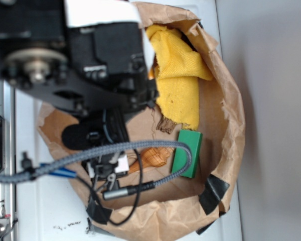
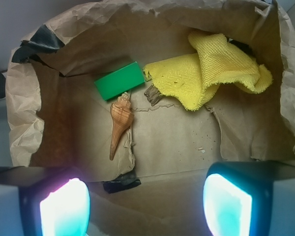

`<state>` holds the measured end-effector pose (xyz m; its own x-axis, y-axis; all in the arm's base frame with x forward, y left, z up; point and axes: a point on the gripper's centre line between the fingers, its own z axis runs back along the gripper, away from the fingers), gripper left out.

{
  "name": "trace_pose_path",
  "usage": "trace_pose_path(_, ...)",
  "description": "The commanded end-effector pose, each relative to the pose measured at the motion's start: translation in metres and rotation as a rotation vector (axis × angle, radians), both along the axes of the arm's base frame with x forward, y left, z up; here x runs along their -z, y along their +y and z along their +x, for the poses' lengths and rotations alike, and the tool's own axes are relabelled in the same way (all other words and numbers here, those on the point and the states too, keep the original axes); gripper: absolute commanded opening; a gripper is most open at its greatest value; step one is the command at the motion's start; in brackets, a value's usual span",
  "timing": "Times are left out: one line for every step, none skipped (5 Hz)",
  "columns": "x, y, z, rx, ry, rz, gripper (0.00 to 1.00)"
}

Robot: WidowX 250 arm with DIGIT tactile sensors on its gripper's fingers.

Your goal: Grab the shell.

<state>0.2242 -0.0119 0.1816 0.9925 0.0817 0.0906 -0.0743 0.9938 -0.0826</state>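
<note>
The hand (image 2: 146,206), spread wide and empty, should shift left and descend squarely over the shell (image 2: 121,123), avoiding the green block (image 2: 119,80).

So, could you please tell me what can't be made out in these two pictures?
- Exterior view: the shell's thin point is hidden behind the braided cable and the arm.
- Exterior view: the gripper is hidden by the arm's black body, so its opening is unclear there.
- Wrist view: the gripper's fingers are cut off by the bottom edge and glare-washed.
- Wrist view: the yellow cloth covers part of the bag floor.
</note>
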Motion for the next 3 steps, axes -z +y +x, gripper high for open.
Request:
trace_pose_path(0.009, 0.000, 0.009, -0.032, -0.077, 0.056, 1.00)
trace_pose_path(0.035, -0.002, 0.018, -0.047, -0.088, 0.075, 1.00)
trace_pose_path(0.057, 0.000, 0.027, -0.055, -0.092, 0.082, 1.00)
